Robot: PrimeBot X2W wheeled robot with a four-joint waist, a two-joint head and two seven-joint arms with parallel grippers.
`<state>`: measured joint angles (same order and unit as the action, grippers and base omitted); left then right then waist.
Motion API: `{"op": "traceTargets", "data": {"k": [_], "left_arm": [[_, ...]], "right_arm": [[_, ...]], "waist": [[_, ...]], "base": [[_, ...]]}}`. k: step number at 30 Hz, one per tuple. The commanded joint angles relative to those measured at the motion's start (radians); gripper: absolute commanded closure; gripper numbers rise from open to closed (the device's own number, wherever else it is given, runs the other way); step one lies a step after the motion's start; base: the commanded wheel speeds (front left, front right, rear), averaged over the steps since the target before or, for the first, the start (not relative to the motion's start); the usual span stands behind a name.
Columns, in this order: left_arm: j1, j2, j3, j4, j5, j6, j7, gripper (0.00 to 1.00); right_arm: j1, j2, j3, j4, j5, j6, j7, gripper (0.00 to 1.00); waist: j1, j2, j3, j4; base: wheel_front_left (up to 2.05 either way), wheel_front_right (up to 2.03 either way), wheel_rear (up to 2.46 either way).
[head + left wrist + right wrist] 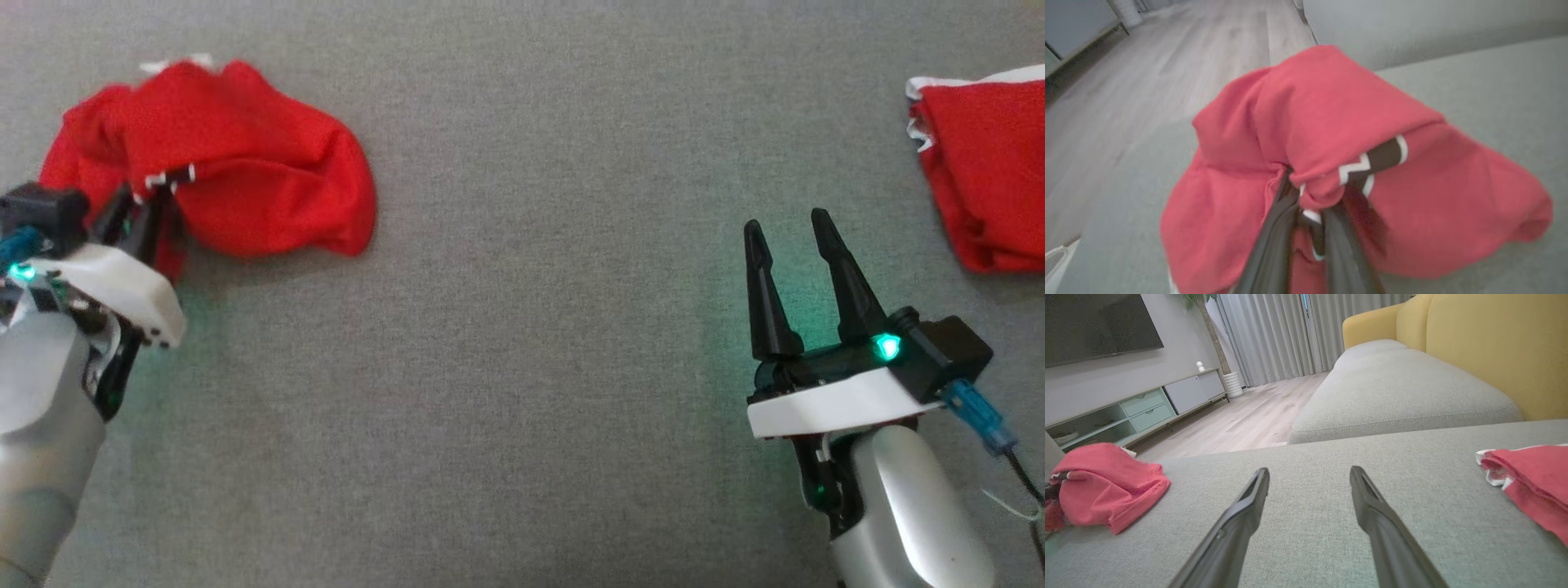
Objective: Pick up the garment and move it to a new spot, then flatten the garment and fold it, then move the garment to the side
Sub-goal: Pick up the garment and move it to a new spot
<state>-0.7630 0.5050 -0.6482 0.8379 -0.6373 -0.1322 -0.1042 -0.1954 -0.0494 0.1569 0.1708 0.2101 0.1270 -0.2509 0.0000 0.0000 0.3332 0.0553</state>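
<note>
Red garment [245, 180], pinched by left end effector [140, 214]

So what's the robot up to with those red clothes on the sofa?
The robot's left gripper is pinched shut on a fold of the crumpled red garment with black-and-white trim, which lies on the grey fabric sofa cushion. Its right gripper hangs open over bare cushion, holding nothing. A second red garment with white edging lies off to the right, untouched. No flattening or folding is done yet.
</note>
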Motion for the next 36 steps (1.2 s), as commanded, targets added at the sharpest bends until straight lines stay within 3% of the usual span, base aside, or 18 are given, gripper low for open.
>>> {"op": "traceTargets", "data": {"k": [1, 5, 13, 17, 27, 31, 36], "left_arm": [[-0.076, 0.059, 0.031, -0.029, -0.005, 0.002, -0.064, 1.00], [-0.091, 0.051, 0.021, -0.077, -0.009, 0.002, -0.140, 1.00], [-0.083, 0.057, -0.023, -0.257, 0.018, 0.004, -0.145, 1.00], [-0.063, 0.062, -0.042, -0.385, 0.024, 0.031, -0.089, 1.00], [0.019, 0.045, -0.099, -0.735, -0.005, 0.162, 0.157, 1.00], [0.010, 0.028, -0.116, -0.742, -0.003, 0.189, 0.211, 1.00], [-0.043, -0.005, -0.143, -0.642, 0.006, 0.172, 0.251, 1.00]], "right_arm": [[-0.011, -0.001, 0.021, -0.028, 0.003, 0.004, -0.011, 0.00], [0.000, -0.001, 0.022, -0.021, 0.012, 0.004, -0.011, 0.00], [0.012, -0.001, 0.034, -0.011, 0.042, 0.004, -0.011, 0.00], [0.015, -0.001, 0.034, -0.014, 0.059, 0.004, -0.011, 0.00], [0.002, -0.001, 0.002, -0.042, 0.081, 0.004, -0.011, 0.00], [-0.024, -0.001, 0.016, -0.061, 0.091, 0.004, -0.011, 0.00], [-0.058, -0.001, 0.039, -0.088, 0.116, 0.004, -0.011, 0.00]], "waist": [[0.0000, 0.0000, -0.021, 0.003], [0.0000, 0.0000, -0.063, 0.010], [0.0000, 0.0000, -0.132, 0.008], [0.0000, 0.0000, -0.159, -0.014], [0.0000, 0.0000, -0.164, -0.115], [0.0000, 0.0000, -0.123, -0.175], [0.0000, 0.0000, -0.061, -0.246]], "base": [[0.00, 0.00, 0.00], [0.00, 0.00, 0.00], [0.00, 0.00, 0.00], [0.00, 0.00, 0.00], [0.00, 0.00, 0.00], [0.00, 0.00, 0.00], [0.00, 0.00, 0.00]]}}
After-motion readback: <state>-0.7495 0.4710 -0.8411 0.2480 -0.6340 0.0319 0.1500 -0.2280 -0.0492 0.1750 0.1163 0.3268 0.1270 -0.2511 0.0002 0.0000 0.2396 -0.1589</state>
